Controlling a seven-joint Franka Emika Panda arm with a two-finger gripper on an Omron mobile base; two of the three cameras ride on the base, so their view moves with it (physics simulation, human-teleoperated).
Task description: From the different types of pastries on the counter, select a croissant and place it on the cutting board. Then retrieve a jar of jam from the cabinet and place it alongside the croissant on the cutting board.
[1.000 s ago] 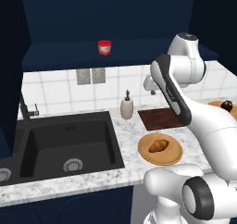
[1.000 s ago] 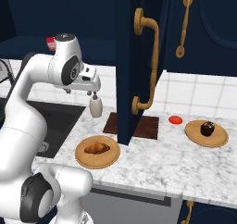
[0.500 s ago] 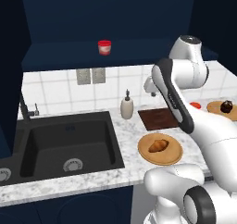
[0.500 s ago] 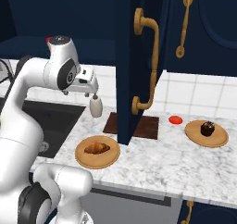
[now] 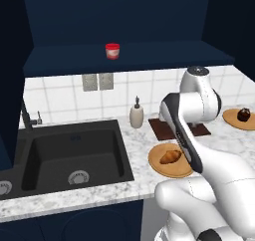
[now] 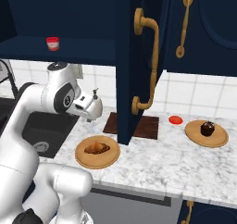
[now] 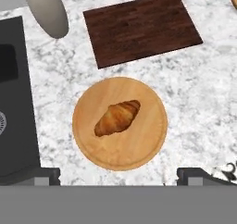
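The golden-brown croissant (image 7: 117, 118) lies on a round tan plate (image 7: 139, 149) on the marble counter (image 7: 199, 93), directly under my gripper (image 7: 118, 177), whose jaws stand open and empty well above it. The croissant (image 5: 170, 157) (image 6: 96, 148) sits just in front of the dark brown cutting board (image 7: 141, 26) (image 6: 148, 127) (image 5: 162, 130), which is bare. The red jar of jam (image 5: 112, 51) (image 6: 53, 43) stands on the shelf of the open navy cabinet (image 6: 134, 56). A dark muffin-like pastry (image 6: 207, 128) (image 5: 243, 114) rests on its own plate to the right.
A beige soap dispenser (image 7: 47, 10) (image 5: 136, 115) stands left of the board, by the black sink (image 5: 74, 150). A small red disc (image 6: 175, 120) lies right of the board. The open cabinet door with its bronze handle (image 6: 152, 61) hangs over the board.
The arm has come down toward the counter, bringing the hand lower over the croissant's plate. The jaws stay open. Nothing on the counter has moved.
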